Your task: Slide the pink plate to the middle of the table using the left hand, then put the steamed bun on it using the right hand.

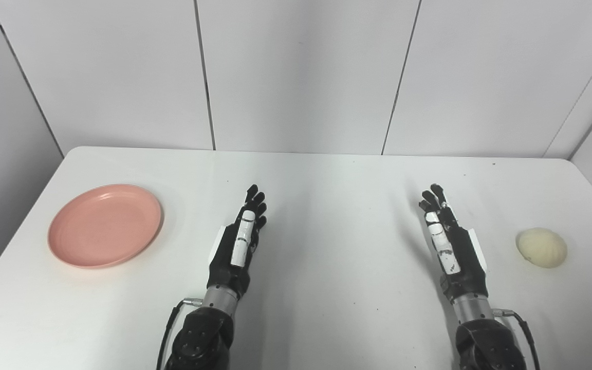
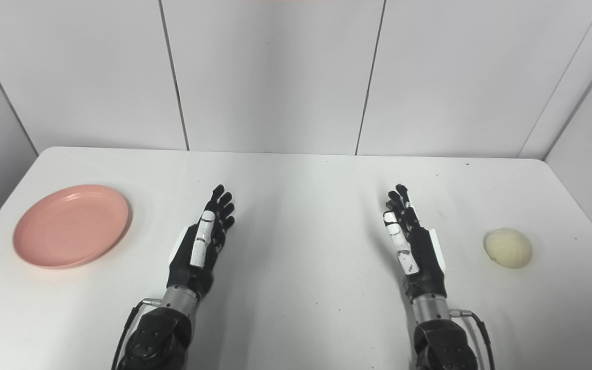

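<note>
Table (image 1: pixel 327 169) holds one pink plate (image 1: pixel 105 225), one steamed bun (image 1: pixel 541 247); left hand (image 1: pixel 239 241) and right hand (image 1: pixel 447 241) spread, empty.

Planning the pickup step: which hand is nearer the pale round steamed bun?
Right. The right hand is just left of the pale round steamed bun, open and apart from it. The left hand is farther left, past the table's middle, nearer the pink plate.

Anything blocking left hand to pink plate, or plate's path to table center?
Nothing visible. The left hand is open, to the right of the pink plate, with only bare table between them. The slide path toward the middle holds just that hand. The steamed bun sits far right, beyond the open right hand.
</note>
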Controlling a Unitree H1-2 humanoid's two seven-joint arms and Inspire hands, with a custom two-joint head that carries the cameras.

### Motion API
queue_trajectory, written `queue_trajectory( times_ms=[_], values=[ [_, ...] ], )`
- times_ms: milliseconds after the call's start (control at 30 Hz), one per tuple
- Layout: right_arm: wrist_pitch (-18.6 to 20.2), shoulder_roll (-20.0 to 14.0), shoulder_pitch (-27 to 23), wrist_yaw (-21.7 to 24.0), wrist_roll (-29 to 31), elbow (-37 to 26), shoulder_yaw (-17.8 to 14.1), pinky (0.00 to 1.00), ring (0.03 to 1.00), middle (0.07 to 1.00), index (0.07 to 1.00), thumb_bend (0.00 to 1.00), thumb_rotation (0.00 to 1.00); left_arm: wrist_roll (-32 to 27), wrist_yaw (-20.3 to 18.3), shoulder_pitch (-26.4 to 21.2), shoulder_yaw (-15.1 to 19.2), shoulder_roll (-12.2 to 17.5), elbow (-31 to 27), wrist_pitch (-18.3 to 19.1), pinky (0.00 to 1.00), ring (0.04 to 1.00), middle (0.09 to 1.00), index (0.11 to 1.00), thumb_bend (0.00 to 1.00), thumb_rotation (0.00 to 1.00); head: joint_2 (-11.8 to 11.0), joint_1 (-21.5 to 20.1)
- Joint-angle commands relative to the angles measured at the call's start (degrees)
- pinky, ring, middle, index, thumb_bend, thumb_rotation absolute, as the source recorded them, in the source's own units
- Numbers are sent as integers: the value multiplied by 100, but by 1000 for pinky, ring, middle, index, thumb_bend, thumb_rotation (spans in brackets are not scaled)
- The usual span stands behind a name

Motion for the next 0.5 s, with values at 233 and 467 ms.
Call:
queue_trajectory(
  times_ms=[233, 467],
  values=[
    [-231, 21, -8, -3, 30, 28, -4, 1000, 935, 944, 964, 666, 846, -28, -69, -31, -4, 18, 1, -28, 1000, 1000, 1000, 1000, 504, 1000, 18, 2],
    [-237, 21, -1, -9, 26, 25, -7, 1000, 940, 941, 962, 672, 848, -62, -100, -23, -2, 23, -26, 7, 1000, 1000, 1000, 1000, 508, 1000, 18, 2]
  ],
)
